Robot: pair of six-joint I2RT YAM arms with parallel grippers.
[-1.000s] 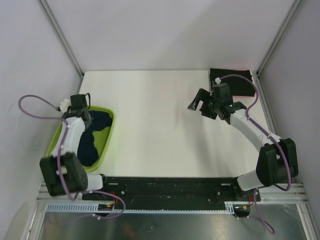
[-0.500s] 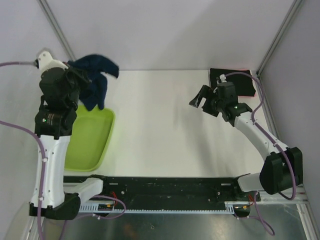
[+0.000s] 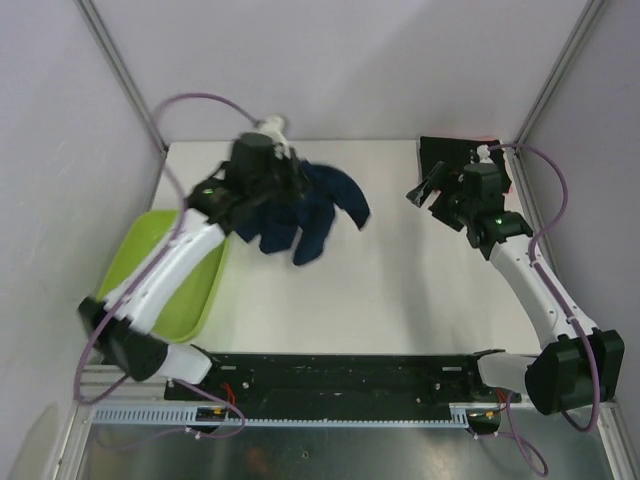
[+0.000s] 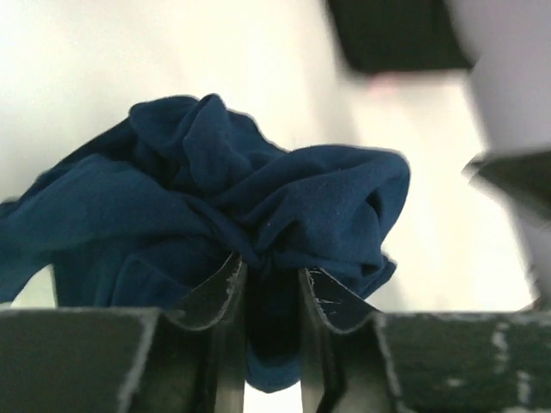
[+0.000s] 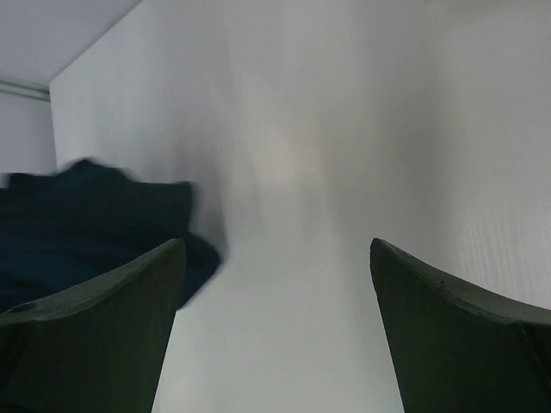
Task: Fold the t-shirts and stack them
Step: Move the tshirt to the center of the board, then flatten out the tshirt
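Note:
A crumpled navy t-shirt (image 3: 310, 215) hangs in the air over the left middle of the white table (image 3: 390, 290). My left gripper (image 3: 283, 193) is easing open on a bunched fold of it, and the cloth fills the left wrist view (image 4: 258, 198) around the gripper (image 4: 267, 268). A folded black t-shirt (image 3: 455, 160) lies in the back right corner, with a red-pink edge (image 3: 487, 140) showing at its far side. My right gripper (image 3: 428, 192) hovers just in front of that shirt, open and holding nothing (image 5: 277, 249). The navy t-shirt (image 5: 77, 224) shows blurred at the left of the right wrist view.
A lime-green tub (image 3: 165, 290) sits on the left side of the table with nothing visible inside. Grey walls and metal corner posts (image 3: 125, 75) close in the table on three sides. The black t-shirt (image 4: 396, 34) appears blurred at the top of the left wrist view.
The left arm lifted the navy t-shirt out of the green tub, raised it high at the left, then swung it right over the table. The right gripper drew back toward the black shirt.

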